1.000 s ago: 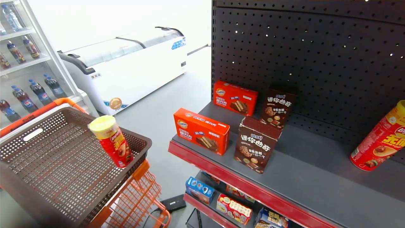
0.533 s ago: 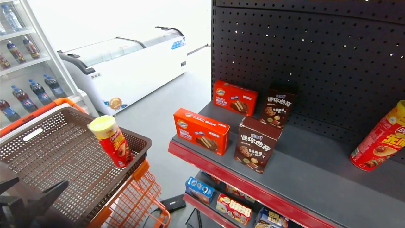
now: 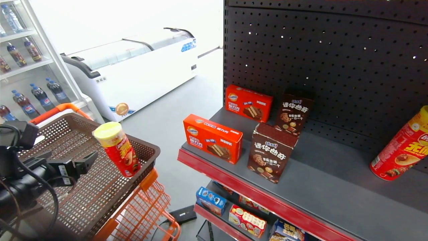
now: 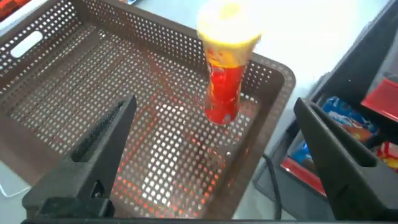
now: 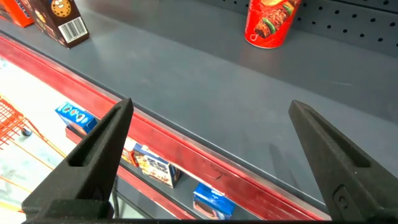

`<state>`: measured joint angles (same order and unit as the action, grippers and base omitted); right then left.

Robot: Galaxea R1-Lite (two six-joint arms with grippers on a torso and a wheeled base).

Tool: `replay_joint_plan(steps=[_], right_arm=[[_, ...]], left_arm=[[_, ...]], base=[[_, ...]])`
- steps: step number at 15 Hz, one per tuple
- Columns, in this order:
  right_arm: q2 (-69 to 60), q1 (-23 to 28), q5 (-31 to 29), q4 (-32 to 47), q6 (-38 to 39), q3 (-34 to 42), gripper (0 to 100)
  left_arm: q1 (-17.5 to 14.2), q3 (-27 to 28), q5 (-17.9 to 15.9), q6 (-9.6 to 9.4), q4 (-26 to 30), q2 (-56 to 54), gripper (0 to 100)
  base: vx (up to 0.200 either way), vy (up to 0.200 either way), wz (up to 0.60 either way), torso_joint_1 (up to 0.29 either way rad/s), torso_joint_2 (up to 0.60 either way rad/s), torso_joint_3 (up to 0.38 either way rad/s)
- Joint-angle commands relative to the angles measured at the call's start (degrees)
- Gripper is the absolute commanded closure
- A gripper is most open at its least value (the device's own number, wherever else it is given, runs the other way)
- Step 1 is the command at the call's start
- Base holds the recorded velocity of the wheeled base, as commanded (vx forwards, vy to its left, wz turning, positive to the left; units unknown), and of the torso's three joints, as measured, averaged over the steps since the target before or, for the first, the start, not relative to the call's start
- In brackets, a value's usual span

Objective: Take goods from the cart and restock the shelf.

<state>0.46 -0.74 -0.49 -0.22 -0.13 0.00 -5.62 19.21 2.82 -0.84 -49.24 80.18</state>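
Across came my left claw (image 4: 214,107), wide open, over the basket (image 3: 147,142).
I should slip it around the red can (image 3: 117,149) in the corner by the shelf (image 3: 301,180), then squeeze softly.

A small grocery shop: a grey metal shelf with red front edge (image 3: 334,190) and black pegboard back holds boxed biscuits (image 3: 213,138), a white glass-topped chest freezer (image 3: 140,73) and a glass-fronted cooler of bottled drinks (image 3: 25,67) stand nearby, beside an orange wire cart (image 3: 143,207).
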Motion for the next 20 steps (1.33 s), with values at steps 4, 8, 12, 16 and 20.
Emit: replay_joint_plan(steps=[4, 8, 12, 16, 20], right_arm=[[0.0, 0.0, 0.0, 0.0, 0.0, 0.0, 0], [0.0, 0.0, 0.0, 0.0, 0.0, 0.0, 0], [0.0, 0.0, 0.0, 0.0, 0.0, 0.0, 0], [0.0, 0.0, 0.0, 0.0, 0.0, 0.0, 0], [0.0, 0.0, 0.0, 0.0, 0.0, 0.0, 0]], left_arm=[[0.2, 0.4, 0.0, 0.14, -21.1, 21.4, 0], [1.0, 5.5, 0.0, 0.14, -27.1, 29.5, 0], [1.8, 13.2, 0.0, -0.30, -28.1, 37.0, 0], [1.8, 15.7, 0.0, -0.30, -30.0, 41.7, 0], [1.8, 20.9, 0.0, -0.13, -30.0, 45.8, 0]], base=[[0.000, 0.000, 0.00, 0.000, 0.00, 0.000], [0.000, 0.000, 0.00, 0.000, 0.00, 0.000], [0.000, 0.000, 0.00, 0.000, 0.00, 0.000], [0.000, 0.000, 0.00, 0.000, 0.00, 0.000], [0.000, 0.000, 0.00, 0.000, 0.00, 0.000]])
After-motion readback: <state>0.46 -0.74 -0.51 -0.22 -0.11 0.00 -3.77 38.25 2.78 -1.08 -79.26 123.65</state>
